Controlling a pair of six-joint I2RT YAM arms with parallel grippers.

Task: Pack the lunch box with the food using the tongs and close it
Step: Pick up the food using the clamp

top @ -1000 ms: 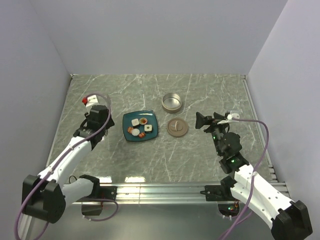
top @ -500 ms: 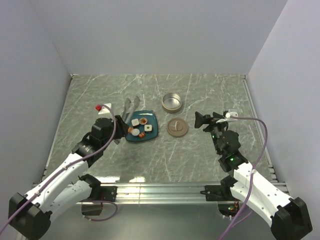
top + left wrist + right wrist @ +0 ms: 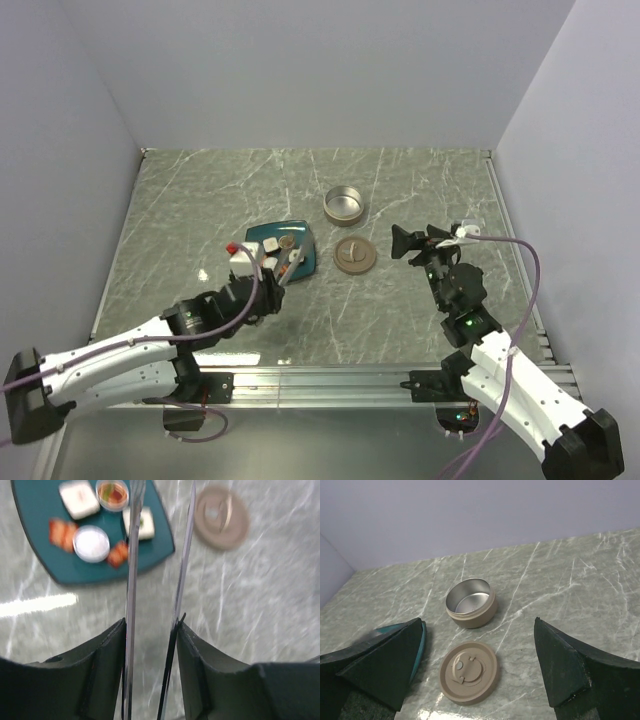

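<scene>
Now, your left claw [image 3: 150, 625] is pinching the tongs [image 3: 132, 570] near their joined end, one slim arm pressed against each finger, and both arms run straight ahead of it. Ahead and to its left lies the teal plate [image 3: 40, 560] carrying the food [image 3: 91, 543]: white rounds, white squares and orange-red bits. The tongs' left arm reaches over the plate, just beside a white square piece [image 3: 146, 524]. Their right arm passes off the plate's corner, above the marble table [image 3: 250, 605]. Ahead and to the right of that claw, the tan lid [image 3: 221, 516] lies flat on the table, apart from the plate.

Your right claw [image 3: 477, 630] is spread wide, gripping nothing. The lid lies directly ahead of it, between its fingers. Just beyond the lid stands the lunch box [image 3: 471, 602], upright and uncovered, near the lid but not touching it.
</scene>
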